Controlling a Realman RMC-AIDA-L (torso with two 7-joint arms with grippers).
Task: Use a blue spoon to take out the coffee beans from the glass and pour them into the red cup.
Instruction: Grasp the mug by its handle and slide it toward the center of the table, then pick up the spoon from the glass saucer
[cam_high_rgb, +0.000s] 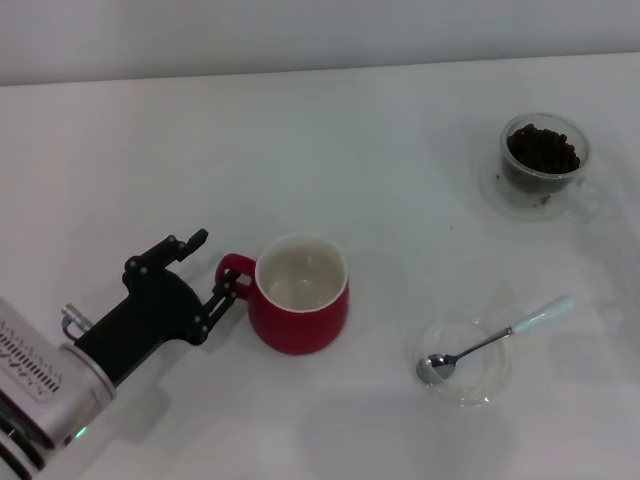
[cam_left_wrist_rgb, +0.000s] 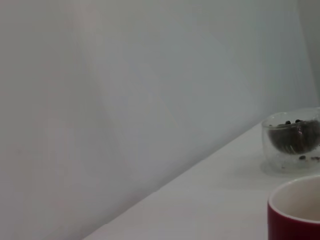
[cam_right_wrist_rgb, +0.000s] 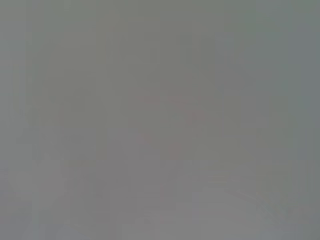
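Left gripper (cam_high_rgb: 213, 268): low over the bench near its left front corner, on a silver-white arm reaching in from that corner. Its fingers (cam_high_rgb: 190, 240) are spread wide; the far one points out over bare bench, the near one lies right against the handle of the red cup. Nothing is held between them.

Red cup (cam_high_rgb: 298, 295): upright a little left of the bench's middle, toward the front edge, loop handle turned to the left edge where the gripper sits. The white inside looks bare. The left wrist view catches only its rim and a bit of red wall (cam_left_wrist_rgb: 295, 212).

Glass dish (cam_high_rgb: 466, 363): a shallow clear saucer right of centre, close to the front edge, well apart from the cup.

Blue spoon (cam_high_rgb: 495, 340): lying in that dish, metal bowl resting in the dish on its left side, stem slanting up across the rim, pale blue handle reaching out past it toward the right edge.

Glass (cam_high_rgb: 544, 160): near the far right corner, upright, well apart from the spoon and dish. From the left wrist camera it stands beyond the cup (cam_left_wrist_rgb: 292, 138).

Coffee beans (cam_high_rgb: 541, 149): a dark heap inside the glass, up near its rim.

Bench (cam_high_rgb: 380, 170): plain white.

Right gripper: I can't see it anywhere; its own camera gives a blank grey view.
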